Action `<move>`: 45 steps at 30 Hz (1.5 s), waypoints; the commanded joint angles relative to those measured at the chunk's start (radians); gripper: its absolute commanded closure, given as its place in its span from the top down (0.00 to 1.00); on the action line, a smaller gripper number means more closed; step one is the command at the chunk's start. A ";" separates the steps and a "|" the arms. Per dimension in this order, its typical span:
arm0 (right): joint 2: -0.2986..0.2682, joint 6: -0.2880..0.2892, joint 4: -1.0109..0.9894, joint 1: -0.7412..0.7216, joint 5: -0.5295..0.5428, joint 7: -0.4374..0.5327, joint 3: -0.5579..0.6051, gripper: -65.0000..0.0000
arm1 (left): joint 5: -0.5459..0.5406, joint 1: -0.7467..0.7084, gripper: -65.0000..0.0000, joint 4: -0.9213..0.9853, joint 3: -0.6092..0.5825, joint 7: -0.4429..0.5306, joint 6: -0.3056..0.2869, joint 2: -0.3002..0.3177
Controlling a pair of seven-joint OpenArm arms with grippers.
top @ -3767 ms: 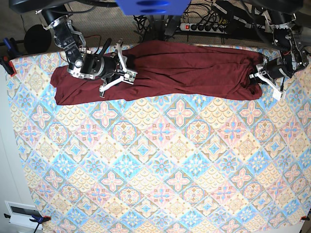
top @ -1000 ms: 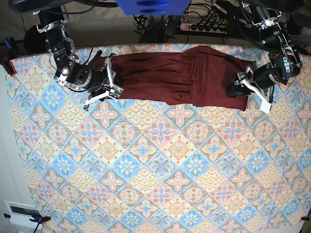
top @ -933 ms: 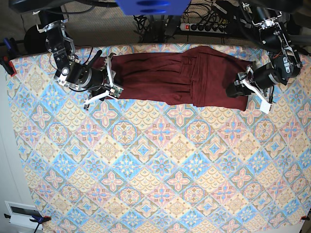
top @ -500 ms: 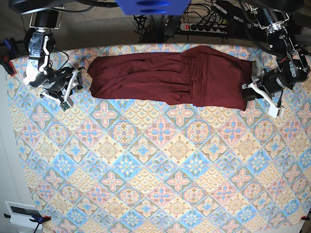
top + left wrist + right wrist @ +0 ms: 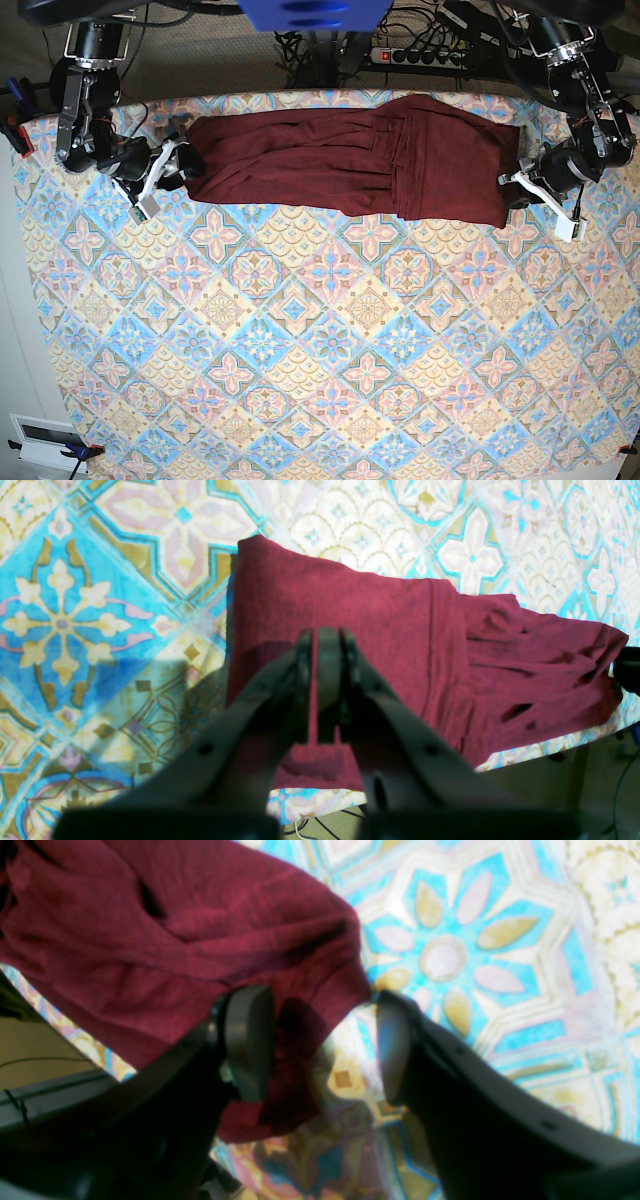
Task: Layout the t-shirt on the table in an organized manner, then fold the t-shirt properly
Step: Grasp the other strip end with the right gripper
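Base view: t-shirt (image 5: 350, 165) folded along table (image 5: 330, 360) far edge

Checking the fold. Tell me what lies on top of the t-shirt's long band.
A folded-over flap of the t-shirt lies on the band at the left gripper's end, covering the layers beneath. Nothing else rests on it; the table shows around it.

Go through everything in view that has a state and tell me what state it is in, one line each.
t-shirt: lying in a long band along the table's far edge, one end folded over the middle, wrinkled.
table: covered by a patterned cloth.
left gripper: shut, empty, at the shirt's folded end.
right gripper: open, jaws astride the shirt's other end, holding nothing.
power strip: red switch visible, cables plugged in.
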State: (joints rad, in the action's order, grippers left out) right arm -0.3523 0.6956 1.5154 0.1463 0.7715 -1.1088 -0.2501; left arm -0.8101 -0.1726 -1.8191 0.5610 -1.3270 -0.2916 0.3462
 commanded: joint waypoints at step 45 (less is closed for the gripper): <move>0.092 0.003 0.024 0.126 0.027 0.003 -0.094 0.45 | -0.016 0.015 0.00 -0.014 0.004 0.024 -0.004 0.017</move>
State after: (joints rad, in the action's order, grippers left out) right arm -0.2443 0.7074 1.5333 0.2672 0.8383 -1.0782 -0.3344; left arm -0.8108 -0.1669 -1.8191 0.5571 -1.3205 -0.2916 0.3466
